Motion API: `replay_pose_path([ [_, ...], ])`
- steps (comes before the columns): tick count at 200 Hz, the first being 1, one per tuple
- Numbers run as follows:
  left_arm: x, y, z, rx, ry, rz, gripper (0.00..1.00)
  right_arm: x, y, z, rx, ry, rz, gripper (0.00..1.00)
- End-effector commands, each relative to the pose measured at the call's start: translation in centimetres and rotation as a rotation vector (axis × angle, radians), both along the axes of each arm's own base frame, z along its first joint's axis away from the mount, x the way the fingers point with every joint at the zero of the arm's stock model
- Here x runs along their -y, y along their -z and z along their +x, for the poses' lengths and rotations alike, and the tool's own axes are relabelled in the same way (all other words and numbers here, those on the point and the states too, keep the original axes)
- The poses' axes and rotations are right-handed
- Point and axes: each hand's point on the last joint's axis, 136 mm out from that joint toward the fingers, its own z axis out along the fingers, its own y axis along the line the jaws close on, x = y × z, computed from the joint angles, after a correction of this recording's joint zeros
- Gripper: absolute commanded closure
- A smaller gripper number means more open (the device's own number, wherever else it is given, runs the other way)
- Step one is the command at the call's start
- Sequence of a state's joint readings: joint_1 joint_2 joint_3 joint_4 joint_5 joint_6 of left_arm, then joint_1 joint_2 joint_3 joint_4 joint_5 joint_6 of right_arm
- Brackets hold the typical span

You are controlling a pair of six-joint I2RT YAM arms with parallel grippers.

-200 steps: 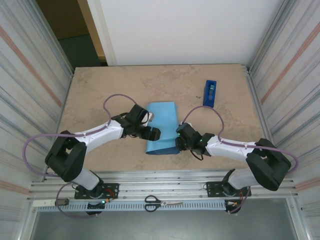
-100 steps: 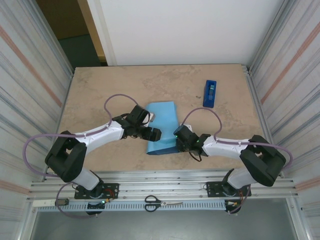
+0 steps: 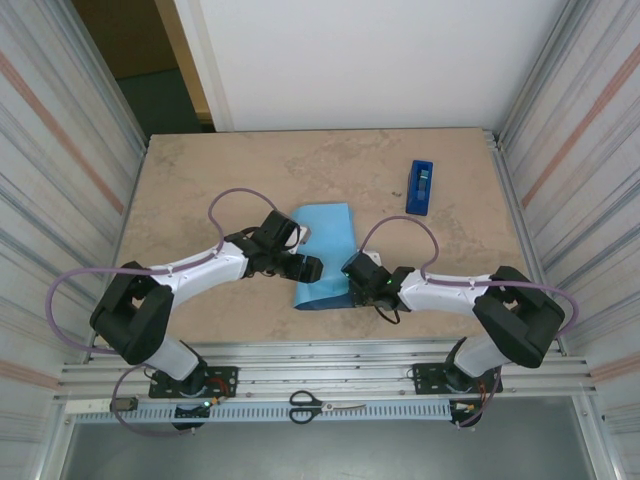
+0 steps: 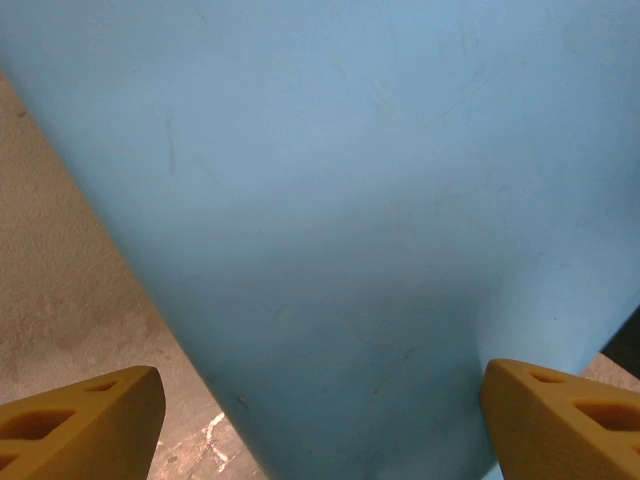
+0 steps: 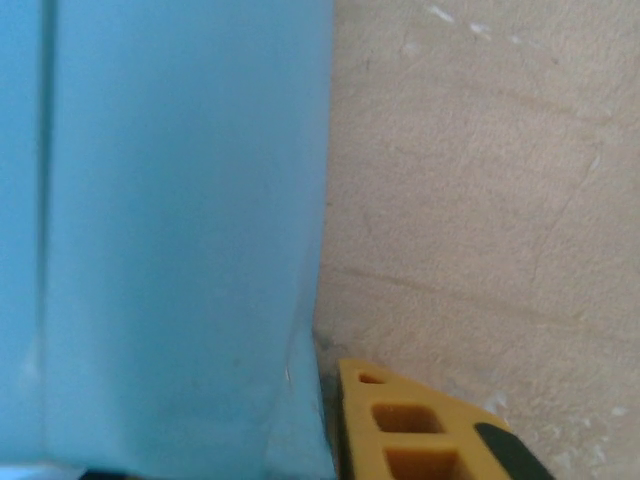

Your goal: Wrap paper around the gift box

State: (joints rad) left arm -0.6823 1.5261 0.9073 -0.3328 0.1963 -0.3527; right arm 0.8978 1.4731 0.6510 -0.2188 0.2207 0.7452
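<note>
Moved: right gripper (image 3: 351,272) is nudging inward toward the right edge of the paper (image 3: 326,245).
Paper: lying mid-table between both grippers, long axis running away from the bases.
Left gripper (image 3: 309,268): gaping wide, holding nothing.
Right jaws: nearly shut.

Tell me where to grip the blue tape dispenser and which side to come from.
Grip the tape dispenser around its middle, fingers on its two long sides, coming down from above. It is long and narrow, its length running roughly away from the arms, so the narrow width likely fits open fingers. It stands apart from the paper, leaving both sides free.
</note>
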Motion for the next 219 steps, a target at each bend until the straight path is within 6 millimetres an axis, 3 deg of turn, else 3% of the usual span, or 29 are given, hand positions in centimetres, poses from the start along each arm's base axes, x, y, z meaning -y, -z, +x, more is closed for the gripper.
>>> replay_pose_path([
  [1,-1.1,1.2,-0.7,-0.020,-0.001,0.067,0.18,1.1,0.4,-0.9,-0.024,0.029,-0.034,0.80],
  [15,-1.0,1.2,-0.7,-0.019,-0.001,0.066,0.18,1.3,0.7,-1.3,-0.030,0.027,-0.033,0.80],
  [57,-1.0,1.3,-0.7,-0.024,0.001,0.068,0.18,1.0,0.8,-1.6,-0.038,0.012,-0.014,0.97],
  [85,-1.0,1.4,-0.7,-0.025,-0.001,0.071,0.19,1.0,0.5,-1.5,-0.031,0.016,-0.017,0.95],
  [101,-1.1,1.4,-0.8,-0.028,-0.001,0.070,0.19,1.0,0.2,-1.8,-0.035,0.016,-0.008,0.85],
  [121,-1.1,1.4,-0.8,-0.027,-0.005,0.071,0.19,1.0,0.0,-2.3,-0.034,0.016,0.000,0.83],
  [154,-1.0,1.4,-0.8,-0.025,-0.002,0.069,0.19,0.8,0.7,-2.8,-0.051,0.004,-0.002,0.95],
  [179,-1.0,1.4,-0.8,-0.026,0.001,0.068,0.19,0.9,0.2,-2.6,-0.043,0.002,-0.011,0.79],
  [194,-1.0,1.3,-0.7,-0.023,0.001,0.068,0.19,1.0,-0.7,-2.6,-0.026,-0.002,0.003,0.75],
  [219,-1.0,1.3,-0.7,-0.022,0.002,0.067,0.19,1.5,-2.4,-2.8,0.003,-0.011,0.035,0.60],
])
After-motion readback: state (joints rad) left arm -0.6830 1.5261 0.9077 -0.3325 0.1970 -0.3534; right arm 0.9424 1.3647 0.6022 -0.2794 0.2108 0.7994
